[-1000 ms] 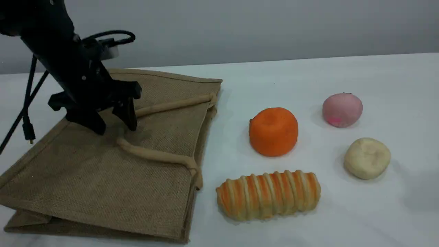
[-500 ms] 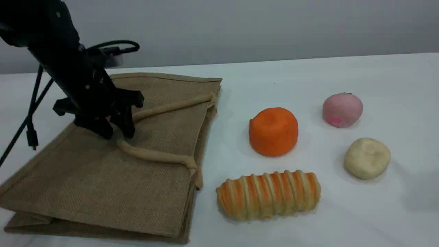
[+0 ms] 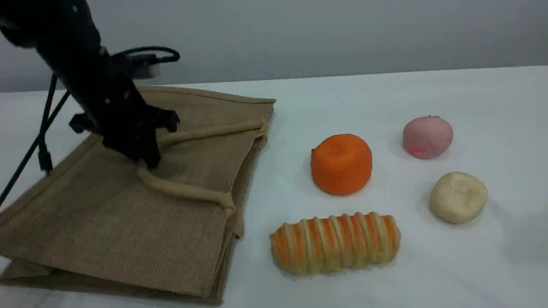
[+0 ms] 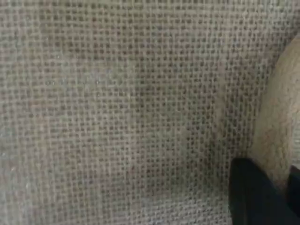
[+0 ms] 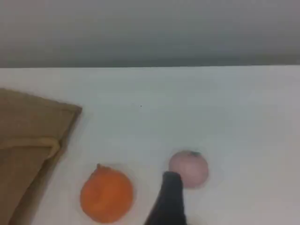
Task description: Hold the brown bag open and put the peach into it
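Note:
The brown bag [image 3: 128,214] lies flat on the left of the table, its beige handle [image 3: 184,192] looped across the top panel. My left gripper [image 3: 148,163] is shut on the bend of that handle. The left wrist view shows coarse weave [image 4: 117,112], the handle [image 4: 276,136] at the right and a dark fingertip [image 4: 251,197] against it. The pale pink peach [image 3: 427,137] sits at the far right, well away from the bag. In the right wrist view, one fingertip [image 5: 169,192] of the right gripper hangs above the table just in front of the peach [image 5: 190,168]; it is open and holds nothing.
An orange fruit [image 3: 341,164] stands between the bag and the peach. A striped bread roll [image 3: 335,242] lies in front of it. A cream-white lumpy ball [image 3: 458,197] rests in front of the peach. A black cable [image 3: 43,128] hangs beside the left arm.
The left gripper's fingers closed on the handle's bend. The handle and the bag's near corner were drawn slightly to the left. The foods have not moved.

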Robot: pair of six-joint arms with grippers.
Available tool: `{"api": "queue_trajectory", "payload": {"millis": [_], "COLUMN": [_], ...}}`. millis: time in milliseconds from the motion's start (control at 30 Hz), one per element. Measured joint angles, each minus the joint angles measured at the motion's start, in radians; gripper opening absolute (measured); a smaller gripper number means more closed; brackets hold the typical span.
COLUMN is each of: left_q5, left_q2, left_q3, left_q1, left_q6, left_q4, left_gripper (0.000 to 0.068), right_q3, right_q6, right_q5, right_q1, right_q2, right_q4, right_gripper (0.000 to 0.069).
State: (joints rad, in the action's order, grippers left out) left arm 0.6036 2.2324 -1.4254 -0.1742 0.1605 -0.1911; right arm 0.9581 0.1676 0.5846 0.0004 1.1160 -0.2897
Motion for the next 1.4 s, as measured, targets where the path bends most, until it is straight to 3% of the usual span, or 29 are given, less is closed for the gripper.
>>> {"api": "queue_trajectory", "payload": {"millis": [200, 433, 533, 700, 933, 1133, 1400], "left_q5": [0.220, 0.531, 0.610, 0.620, 0.623, 0.622, 0.620], "left_q2": [-0.001, -0.002, -0.003, -0.053, -0.152, -0.232, -0.268], "left_q3": [-0.167, -0.392, -0.481, -0.554, -0.552, -0.552, -0.552], "left_q1": [0.000, 0.000, 0.000, -0.001, -0.026, -0.089, -0.149], "left_q6": [0.071, 0.199, 0.232, 0.265, 0.285, 0.341, 0.432], "left_q4": [-0.003, -0.099, -0.148, -0.229, -0.231, -0.229, -0.228], "left_gripper": [0.0083, 0.0083, 0.0083, 0.0083, 0.0083, 0.0083, 0.0083], "right_q3": [0.000, 0.001, 0.001, 0.001, 0.001, 0.001, 0.001], "right_q6": [0.000, 0.000, 0.000, 0.000, 0.002, 0.005, 0.158], "right_q5": [-0.041, -0.047, -0.047, -0.049, -0.054, -0.050, -0.024], "right_q1": [0.000, 0.000, 0.000, 0.000, 0.000, 0.000, 0.000], "right_q2": [0.002, 0.051, 0.106, 0.191, 0.297, 0.385, 0.436], "right_q4": [-0.001, -0.001, 0.000, 0.000, 0.000, -0.013, -0.127], "right_gripper": [0.0584, 0.0584, 0.0584, 0.0584, 0.0584, 0.0584, 0.0584]}}
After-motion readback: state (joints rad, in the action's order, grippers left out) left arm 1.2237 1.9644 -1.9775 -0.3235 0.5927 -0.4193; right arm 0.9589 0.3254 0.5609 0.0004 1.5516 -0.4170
